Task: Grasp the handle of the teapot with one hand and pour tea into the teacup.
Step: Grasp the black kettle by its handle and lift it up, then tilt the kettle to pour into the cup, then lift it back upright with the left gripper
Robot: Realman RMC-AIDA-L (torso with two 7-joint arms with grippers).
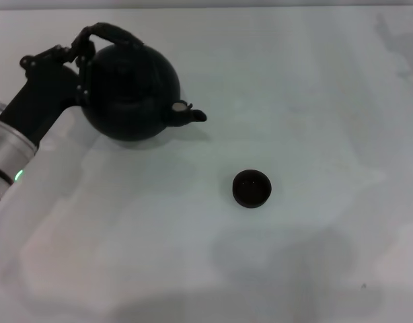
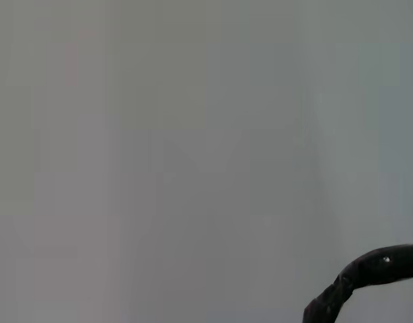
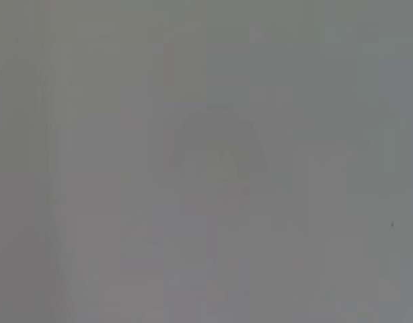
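Observation:
The matte black teapot (image 1: pixel 130 91) is at the far left of the head view, its short spout (image 1: pixel 190 114) with a dark tip pointing right toward the teacup. My left gripper (image 1: pixel 85 59) is shut on the left end of the dark arched handle (image 1: pixel 114 32). A piece of the handle also shows at the edge of the left wrist view (image 2: pixel 368 272). The tiny dark teacup (image 1: pixel 251 188) stands upright on the table, to the right of the spout and nearer to me, well apart from the pot. My right gripper is out of view.
The pale table (image 1: pixel 314 101) carries only the teapot and the teacup. The right wrist view shows only bare table surface (image 3: pixel 206 161). My left forearm (image 1: pixel 11 155) runs in from the left edge.

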